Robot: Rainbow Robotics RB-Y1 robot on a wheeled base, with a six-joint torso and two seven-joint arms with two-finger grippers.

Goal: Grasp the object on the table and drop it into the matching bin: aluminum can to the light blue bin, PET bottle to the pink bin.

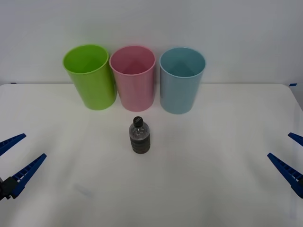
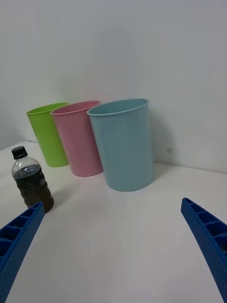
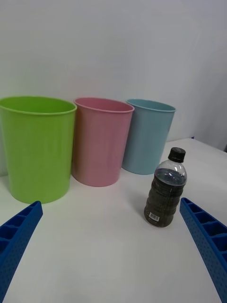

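Observation:
A small clear PET bottle [image 1: 139, 135] [image 2: 32, 181] [image 3: 165, 189] with a black cap and dark band stands upright on the white table [image 1: 199, 179], just in front of the pink bin [image 1: 133, 77] [image 2: 80, 137] [image 3: 100, 141]. The light blue bin [image 1: 181, 79] [image 2: 124, 143] [image 3: 147, 135] stands to the pink bin's right. My left gripper [image 1: 13, 158] [image 3: 111, 246] is open at the table's left edge, far from the bottle. At the right edge my right gripper [image 1: 292, 158] [image 2: 111, 246] is open too, holding nothing.
A lime green bin [image 1: 90, 75] [image 2: 47, 134] [image 3: 37, 147] stands left of the pink one, the three in a row near the table's back edge against a white wall. Open tabletop lies around the bottle and in front of it.

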